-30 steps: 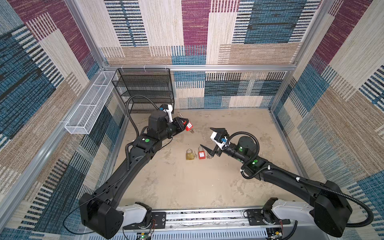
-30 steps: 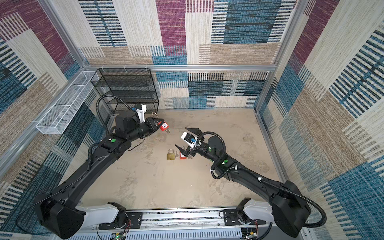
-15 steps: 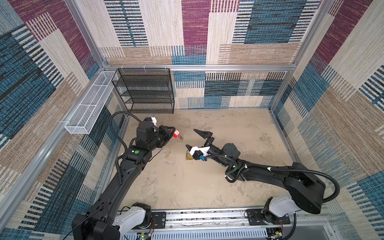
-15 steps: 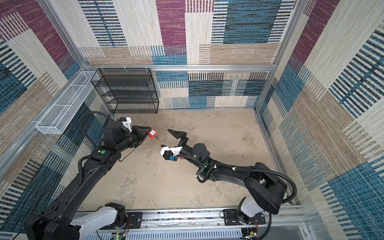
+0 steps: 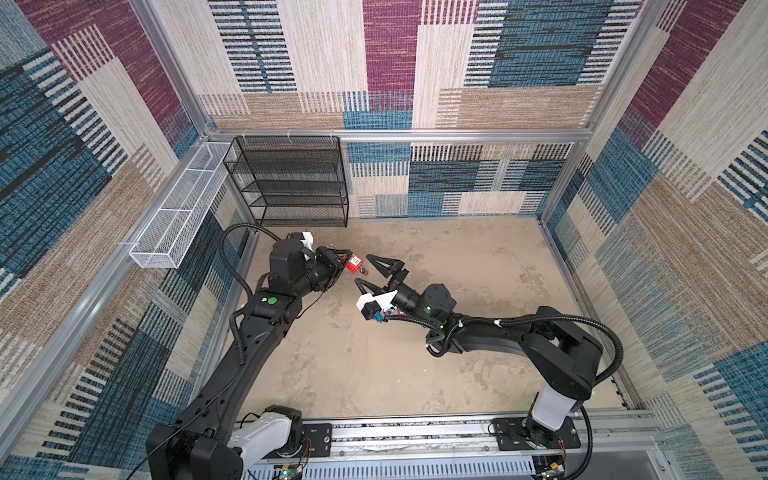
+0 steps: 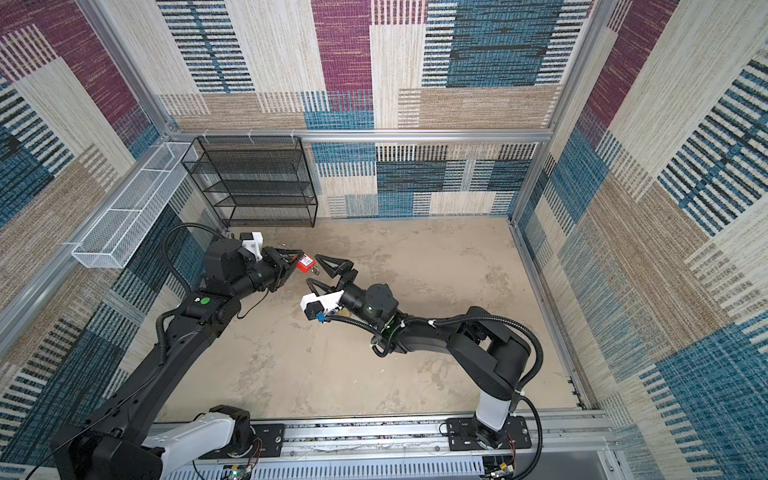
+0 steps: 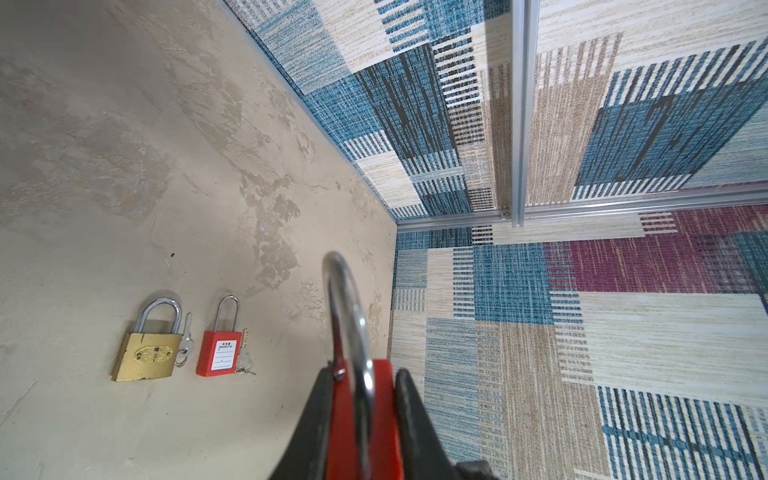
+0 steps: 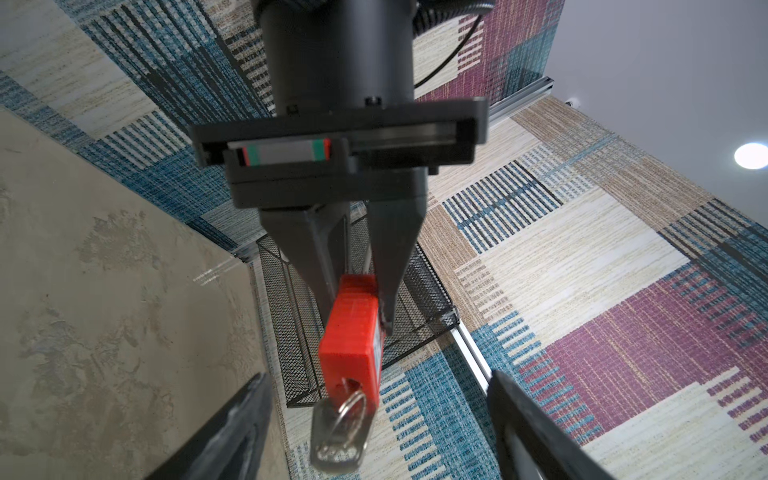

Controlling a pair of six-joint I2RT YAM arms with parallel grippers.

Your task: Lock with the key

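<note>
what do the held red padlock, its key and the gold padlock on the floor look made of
The held red padlock has a matte red body, likely plastic; its shackle is shiny, mirror-like metal. The key is bright silvery metal with a ring through it. The gold padlock looks like brass: yellow metal, dull sheen.

The red padlock (image 8: pixel 353 332) has a smooth, faintly glossy plastic body. Its shackle (image 7: pixel 347 316) is polished, mirror-bright metal, and the key (image 8: pixel 338 432) in it is duller silvery metal on a thin wire ring. The left gripper (image 8: pixel 360 313) and right gripper (image 5: pixel 362 269) look like matt black plastic. The counter (image 5: pixel 457 257) is matt, mottled and plaster-like. On it the brass padlock (image 7: pixel 145 357) has a brushed yellow-metal sheen, the other red padlock (image 7: pixel 219 357) a paper-like white label. The walls (image 5: pixel 457 62) look like woven cloth; the rack (image 5: pixel 291 183) at the counter's far left corner is black wire mesh.
</note>
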